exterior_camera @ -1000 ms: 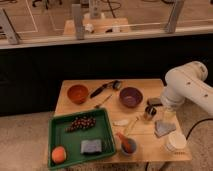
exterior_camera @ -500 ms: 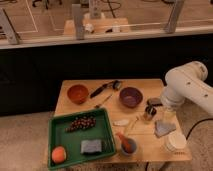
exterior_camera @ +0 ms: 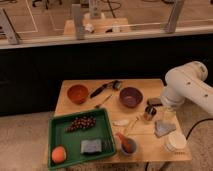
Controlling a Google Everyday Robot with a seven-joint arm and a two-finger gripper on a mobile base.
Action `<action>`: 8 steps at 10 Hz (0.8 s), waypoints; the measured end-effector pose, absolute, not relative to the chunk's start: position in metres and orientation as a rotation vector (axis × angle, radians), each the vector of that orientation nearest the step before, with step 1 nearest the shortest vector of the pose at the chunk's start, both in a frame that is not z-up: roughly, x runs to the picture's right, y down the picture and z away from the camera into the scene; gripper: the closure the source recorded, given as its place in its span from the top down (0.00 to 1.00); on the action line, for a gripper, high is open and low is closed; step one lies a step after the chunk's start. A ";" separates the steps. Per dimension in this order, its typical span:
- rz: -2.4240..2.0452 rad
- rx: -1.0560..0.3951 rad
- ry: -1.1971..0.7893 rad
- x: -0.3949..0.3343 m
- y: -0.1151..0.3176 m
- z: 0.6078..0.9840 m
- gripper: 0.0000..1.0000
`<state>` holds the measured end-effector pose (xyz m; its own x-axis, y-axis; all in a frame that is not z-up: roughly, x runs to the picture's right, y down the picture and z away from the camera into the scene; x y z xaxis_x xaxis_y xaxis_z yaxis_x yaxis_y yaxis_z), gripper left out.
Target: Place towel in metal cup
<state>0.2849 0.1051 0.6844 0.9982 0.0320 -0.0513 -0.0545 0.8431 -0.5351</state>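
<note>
A small metal cup [exterior_camera: 149, 113] stands on the wooden table [exterior_camera: 145, 150], right of centre. A grey towel [exterior_camera: 163, 128] lies crumpled just right of and in front of the cup. My gripper [exterior_camera: 168, 115] hangs from the white arm [exterior_camera: 186, 88] directly over the towel's back edge, beside the cup. I cannot tell whether it touches the towel.
A purple bowl [exterior_camera: 130, 96] and a dark block [exterior_camera: 154, 101] sit behind the cup. A white lidded tub [exterior_camera: 175, 141] stands at the front right. A green tray [exterior_camera: 65, 142] holds grapes, an orange and a sponge. An orange bowl [exterior_camera: 77, 93] and a brush [exterior_camera: 104, 88] are at the back.
</note>
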 end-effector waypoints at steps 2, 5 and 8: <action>0.046 -0.566 0.041 0.285 0.105 0.684 0.80; 0.046 -0.566 0.041 0.285 0.105 0.684 0.80; 0.052 -0.568 0.038 0.286 0.105 0.686 0.80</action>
<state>0.2857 0.1047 0.6858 0.9980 0.0392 -0.0503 -0.0601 0.8419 -0.5363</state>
